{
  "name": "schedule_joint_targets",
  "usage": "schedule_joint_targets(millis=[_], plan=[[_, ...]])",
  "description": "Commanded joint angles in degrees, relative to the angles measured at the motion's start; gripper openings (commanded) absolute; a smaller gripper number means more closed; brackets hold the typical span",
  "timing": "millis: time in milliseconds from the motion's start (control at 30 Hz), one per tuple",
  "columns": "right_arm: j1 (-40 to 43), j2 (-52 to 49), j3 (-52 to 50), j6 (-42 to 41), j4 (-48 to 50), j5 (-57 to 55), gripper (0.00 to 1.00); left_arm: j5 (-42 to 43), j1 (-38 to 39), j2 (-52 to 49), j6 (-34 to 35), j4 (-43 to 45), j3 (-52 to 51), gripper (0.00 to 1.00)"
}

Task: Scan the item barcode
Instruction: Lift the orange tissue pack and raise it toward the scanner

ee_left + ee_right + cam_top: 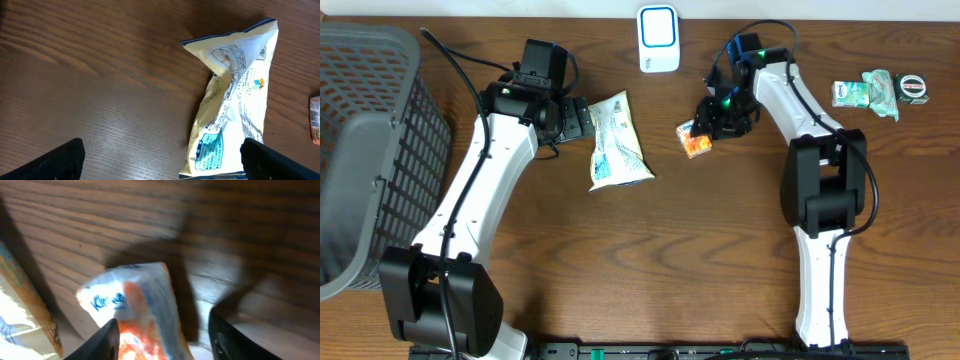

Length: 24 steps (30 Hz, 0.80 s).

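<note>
Judging by how things lie, nothing is scanned yet: the orange snack packet [694, 142] lies on the table [720, 250], apart from the white scanner [658, 38], between the right gripper's [164, 336] parted, unclamped fingers. The left gripper [162, 162] stands wide open near the yellow snack bag [235, 100].

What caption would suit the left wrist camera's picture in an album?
Open left gripper over a cream snack bag lying on the wooden table, an orange packet at the right edge.
</note>
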State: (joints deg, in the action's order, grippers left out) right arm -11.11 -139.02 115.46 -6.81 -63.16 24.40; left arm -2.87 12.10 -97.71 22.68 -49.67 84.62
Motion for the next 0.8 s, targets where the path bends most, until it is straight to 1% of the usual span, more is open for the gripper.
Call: schedule_joint_targets(millis=[0, 67, 100, 133, 200, 267, 433, 467, 533, 600, 633, 667, 767], plan=[[-0.7, 0.0, 0.6, -0.8, 1.1, -0.3, 0.56, -0.1, -0.2, 0.0, 0.1, -0.2, -0.1, 0.98], [-0.7, 0.0, 0.6, 0.7, 1.7, -0.3, 0.55, -0.1, -0.2, 0.0, 0.1, -0.2, -0.1, 0.98], [-0.9, 0.0, 0.6, 1.9, 1.9, -0.3, 0.52, -0.1, -0.2, 0.0, 0.1, -0.2, -0.1, 0.98], [-1.0, 0.0, 0.6, 3.6, 1.9, -0.2, 0.49, -0.1, -0.2, 0.0, 0.1, -0.2, -0.1, 0.98], [-1.2, 0.0, 0.6, 8.4, 1.9, -0.3, 0.48, -0.1, -0.2, 0.0, 0.1, -0.2, -0.1, 0.98], [-1.3, 0.0, 0.5, 11.4, 1.6, -0.3, 0.47, -0.1, -0.2, 0.0, 0.1, -0.2, -0.1, 0.98], [-1.2, 0.0, -1.3, 14.2, 1.0, -0.5, 0.4, -0.1, -0.2, 0.0, 0.1, -0.2, -0.1, 0.98], [-1.2, 0.0, -1.7, 14.3, 1.0, -0.5, 0.38, -0.1, -0.2, 0.0, 0.1, -0.2, -0.1, 0.97], [-1.3, 0.0, -2.7, 14.2, 1.1, -0.5, 0.26, -0.1, -0.2, 0.0, 0.1, -0.2, -0.1, 0.98], [-1.4, 0.0, -3.9, 14.2, 1.2, -0.4, 0.14, -0.1, -0.2, 0.0, 0.1, -0.2, -0.1, 0.98], [-1.4, 0.0, -4.2, 14.1, 1.2, -0.4, 0.03, -0.1, -0.2, 0.0, 0.1, -0.2, -0.1, 0.98], [-1.3, 0.0, -4.4, 14.1, 0.9, 0.3, 0.01, -0.1, -0.2, 0.0, 0.1, -0.2, -0.1, 0.98], [-1.3, 0.2, -4.1, 13.6, 0.1, 6.1, 0.01, -0.1, -0.2, 0.0, 0.1, -0.2, -0.1, 0.98]])
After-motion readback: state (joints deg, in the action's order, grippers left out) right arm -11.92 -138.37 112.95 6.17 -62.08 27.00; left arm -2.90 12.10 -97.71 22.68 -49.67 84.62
